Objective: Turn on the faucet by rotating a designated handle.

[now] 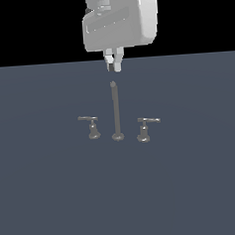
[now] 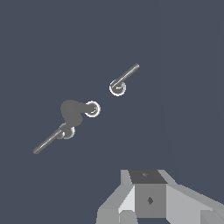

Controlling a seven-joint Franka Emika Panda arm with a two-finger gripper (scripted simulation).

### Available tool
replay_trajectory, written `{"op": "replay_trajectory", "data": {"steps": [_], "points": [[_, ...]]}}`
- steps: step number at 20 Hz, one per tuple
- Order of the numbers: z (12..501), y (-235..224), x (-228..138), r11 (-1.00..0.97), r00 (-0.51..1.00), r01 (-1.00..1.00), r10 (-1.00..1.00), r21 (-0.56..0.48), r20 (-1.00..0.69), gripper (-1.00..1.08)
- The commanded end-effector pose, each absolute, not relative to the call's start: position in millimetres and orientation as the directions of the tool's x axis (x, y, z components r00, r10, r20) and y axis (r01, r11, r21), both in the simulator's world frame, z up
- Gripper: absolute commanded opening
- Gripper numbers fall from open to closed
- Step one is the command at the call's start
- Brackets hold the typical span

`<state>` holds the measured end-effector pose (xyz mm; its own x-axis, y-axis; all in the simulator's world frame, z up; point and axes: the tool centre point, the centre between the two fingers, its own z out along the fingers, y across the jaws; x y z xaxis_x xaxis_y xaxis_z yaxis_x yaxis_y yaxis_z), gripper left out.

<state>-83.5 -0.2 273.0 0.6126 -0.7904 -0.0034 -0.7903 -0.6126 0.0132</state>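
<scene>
No legible text, labels, brands, numbers or signs anywhere in either view.

1. The robot's hand body (image 1: 120,22) is a broad, glossy pale-grey block with rounded corners.
2. A long shallow recessed slot runs across the block's face.
3. A ridged, lighter collar sits at the block's top edge, cut off by the frame.
4. The gripper (image 1: 115,65) has two short fingers, pale grey to white with bright tips.
5. In the wrist view the gripper (image 2: 148,199) appears as angular grey facets around a dark square panel bearing a small diamond mark.
</scene>
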Motion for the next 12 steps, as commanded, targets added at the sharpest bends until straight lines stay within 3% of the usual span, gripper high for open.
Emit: {"op": "replay_trajectory", "data": {"steps": [1,12], "points": [[258.3,-5.9,-71.9,-0.559,0.559,-0.829,-0.829,0.011,-0.003,-1.0],[192.9,-42.2,-25.6,-0.292,0.292,-0.956,-0.956,0.008,0.0,-1.0]]}}
